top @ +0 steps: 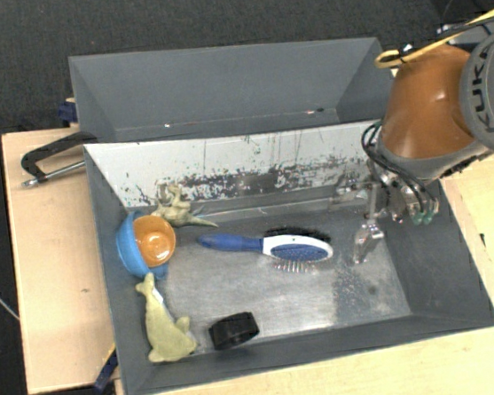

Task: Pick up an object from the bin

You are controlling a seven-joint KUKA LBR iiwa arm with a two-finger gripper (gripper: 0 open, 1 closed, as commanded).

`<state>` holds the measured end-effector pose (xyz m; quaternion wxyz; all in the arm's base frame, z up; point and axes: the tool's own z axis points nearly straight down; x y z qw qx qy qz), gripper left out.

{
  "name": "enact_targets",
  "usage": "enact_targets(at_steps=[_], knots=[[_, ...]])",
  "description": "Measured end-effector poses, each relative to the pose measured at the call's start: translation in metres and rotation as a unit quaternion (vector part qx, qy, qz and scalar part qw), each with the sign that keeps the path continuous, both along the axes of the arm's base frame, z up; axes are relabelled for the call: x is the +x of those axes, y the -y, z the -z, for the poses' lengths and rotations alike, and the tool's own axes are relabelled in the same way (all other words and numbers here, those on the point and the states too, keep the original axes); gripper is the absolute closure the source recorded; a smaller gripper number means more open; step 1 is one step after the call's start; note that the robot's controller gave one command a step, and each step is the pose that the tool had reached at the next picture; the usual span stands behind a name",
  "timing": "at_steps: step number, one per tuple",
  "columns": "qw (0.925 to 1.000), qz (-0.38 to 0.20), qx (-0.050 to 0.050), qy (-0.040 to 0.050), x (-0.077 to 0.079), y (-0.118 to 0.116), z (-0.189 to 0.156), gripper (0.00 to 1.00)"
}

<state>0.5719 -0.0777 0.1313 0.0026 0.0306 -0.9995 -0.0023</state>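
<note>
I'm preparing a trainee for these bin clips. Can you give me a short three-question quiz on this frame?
1. Multiple choice: which thing lies nearest the gripper? A) brush B) black roll C) plush
2. True or false: the gripper holds the brush.
3. Fill in: the plush lies by the view's ___ wall of the bin.
Key: 1 A; 2 false, the gripper is apart from the brush; 3 left.
</note>
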Motion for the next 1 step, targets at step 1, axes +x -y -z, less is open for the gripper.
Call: enact_targets(at_steps=[1], knots=[[0.9986, -0.053, -0.003, 0.004, -0.0017, -0.0763, 0.0594, 0.0]])
